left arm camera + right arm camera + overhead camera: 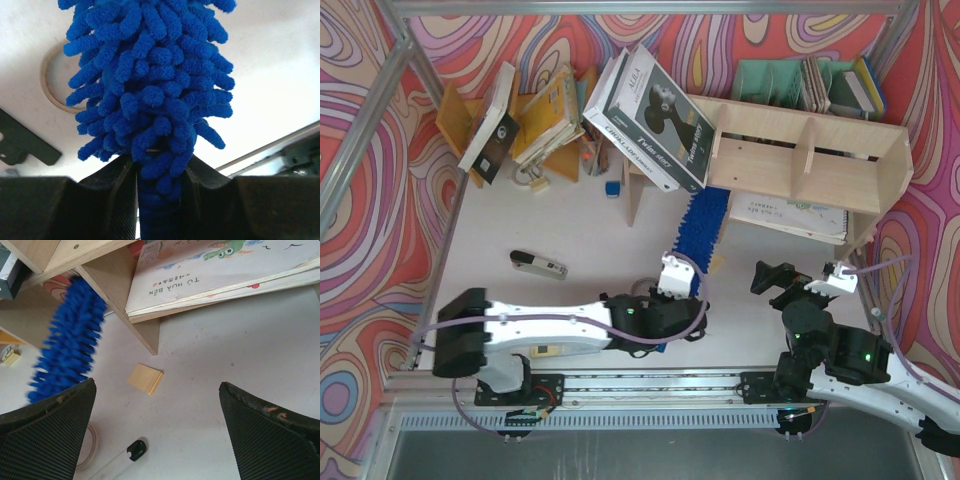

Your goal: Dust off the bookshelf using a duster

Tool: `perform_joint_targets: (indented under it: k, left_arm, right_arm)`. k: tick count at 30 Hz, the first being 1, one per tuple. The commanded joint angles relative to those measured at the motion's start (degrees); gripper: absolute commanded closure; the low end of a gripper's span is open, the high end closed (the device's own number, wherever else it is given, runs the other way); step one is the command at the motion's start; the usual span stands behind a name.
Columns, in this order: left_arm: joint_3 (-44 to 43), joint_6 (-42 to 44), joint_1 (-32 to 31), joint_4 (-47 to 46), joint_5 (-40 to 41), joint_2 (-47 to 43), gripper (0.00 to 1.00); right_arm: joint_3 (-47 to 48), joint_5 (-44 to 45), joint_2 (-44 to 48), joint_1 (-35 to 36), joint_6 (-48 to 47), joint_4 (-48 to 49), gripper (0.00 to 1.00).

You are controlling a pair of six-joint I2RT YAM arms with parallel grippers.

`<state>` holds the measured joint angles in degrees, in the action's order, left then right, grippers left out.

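The duster [708,218] is a fluffy bright blue strip lying aslant, its far end under the left end of the plywood bookshelf [800,165]. My left gripper [688,262] is shut on its smooth blue handle; in the left wrist view the handle [157,210] sits between the fingers [115,195] and the fluff [150,75] fills the middle. My right gripper [772,278] is open and empty, well above the table in front of the shelf. The right wrist view shows the duster [70,355] blurred beside a shelf divider [125,305], with the gripper [155,405] wide open.
A picture book [210,275] lies in the lower tier. A yellow sticky pad [145,378], a black-capped marker pen [135,450] and a tape ring [50,85] lie on the table. Large books [650,110] lean on the shelf's left end. A teal organizer [770,80] stands behind, an orange rack [455,115] far left.
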<state>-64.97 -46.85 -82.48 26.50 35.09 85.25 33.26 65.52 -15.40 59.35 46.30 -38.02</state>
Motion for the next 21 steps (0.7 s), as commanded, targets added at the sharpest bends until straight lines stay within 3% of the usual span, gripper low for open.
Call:
perform_joint_targets:
  k: [1,5,11,16,21]
  left_arm:
    - [-2.59,-3.58,-0.48,2.13,-5.26,8.20,1.00]
    - [-5.27,-3.41,-0.47,5.37,-4.46,10.50,1.00]
    - [-6.90,1.04,-0.41,5.60,2.16,3.60,1.00]
    - [-2.69,3.14,-0.43,-0.47,6.79,-6.02,1.00]
    - [1.70,3.96,-0.46,-6.63,4.76,-9.70,1.00]
  right_arm:
    - [-0.30,0.93,0.37,0.31,0.11,0.06,0.01]
    - [-0.34,0.98,0.29,0.33,0.06,0.07,0.01]
    - [-0.31,0.90,0.54,0.32,0.14,0.10,0.01]
    - [-0.41,0.93,0.55,0.33,0.10,0.10,0.01]
    - [-0.39,1.03,0.37,0.33,0.10,0.21,0.01]
